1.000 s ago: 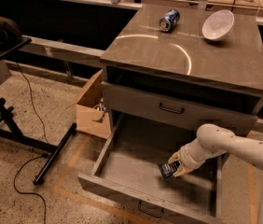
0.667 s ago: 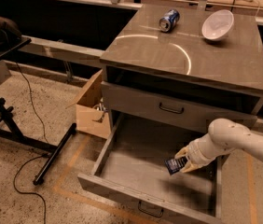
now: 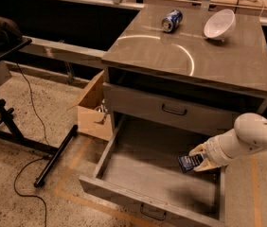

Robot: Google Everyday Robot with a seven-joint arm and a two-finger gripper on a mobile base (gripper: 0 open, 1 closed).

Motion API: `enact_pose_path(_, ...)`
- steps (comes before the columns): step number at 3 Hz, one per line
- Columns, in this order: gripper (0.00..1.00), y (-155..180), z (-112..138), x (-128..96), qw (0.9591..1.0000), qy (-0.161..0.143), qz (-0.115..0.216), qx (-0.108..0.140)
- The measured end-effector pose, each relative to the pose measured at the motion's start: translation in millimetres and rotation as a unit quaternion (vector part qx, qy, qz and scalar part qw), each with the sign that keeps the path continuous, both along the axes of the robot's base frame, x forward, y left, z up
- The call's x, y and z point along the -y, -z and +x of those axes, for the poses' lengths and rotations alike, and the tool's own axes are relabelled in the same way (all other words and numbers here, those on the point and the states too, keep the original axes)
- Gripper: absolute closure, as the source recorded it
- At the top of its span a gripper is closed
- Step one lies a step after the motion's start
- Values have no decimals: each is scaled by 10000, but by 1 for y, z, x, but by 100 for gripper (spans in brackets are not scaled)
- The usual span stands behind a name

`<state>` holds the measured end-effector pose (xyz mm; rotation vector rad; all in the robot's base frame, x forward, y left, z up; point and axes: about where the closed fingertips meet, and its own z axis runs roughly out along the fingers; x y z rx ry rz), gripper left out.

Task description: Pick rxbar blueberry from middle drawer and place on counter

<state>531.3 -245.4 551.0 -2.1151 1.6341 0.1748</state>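
Note:
The rxbar blueberry (image 3: 188,162), a small dark navy bar with pale lettering, is held in my gripper (image 3: 199,159) above the right part of the open middle drawer (image 3: 138,174). The bar hangs clear of the drawer's grey floor. My white arm (image 3: 247,138) reaches in from the right edge. The gripper is shut on the bar. The counter (image 3: 171,56) is the glossy grey-brown top of the cabinet, above and behind the gripper.
A blue soda can (image 3: 171,20) lies on its side and a white bowl (image 3: 219,23) stands at the back of the counter. A closed upper drawer (image 3: 171,109) sits above the open one. A cardboard box (image 3: 93,110) and a black stand (image 3: 10,122) are on the floor at left.
My gripper has risen and moved right with the bar, lifting it off the drawer floor toward the drawer's right side.

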Motion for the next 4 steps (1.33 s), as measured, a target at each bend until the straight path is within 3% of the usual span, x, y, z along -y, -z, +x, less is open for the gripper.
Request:
enact_pose_path(1, 100, -26, -4, 2, 9999, 137, 67, 4)
enact_pose_path(2, 100, -76, -22, 3, 9988, 473, 112, -52)
enact_pose_path(3, 100, -143, -33, -2, 9975, 681, 166, 88)
enact_pose_path(4, 100, -217, -36, -12, 9941, 813, 355, 629)
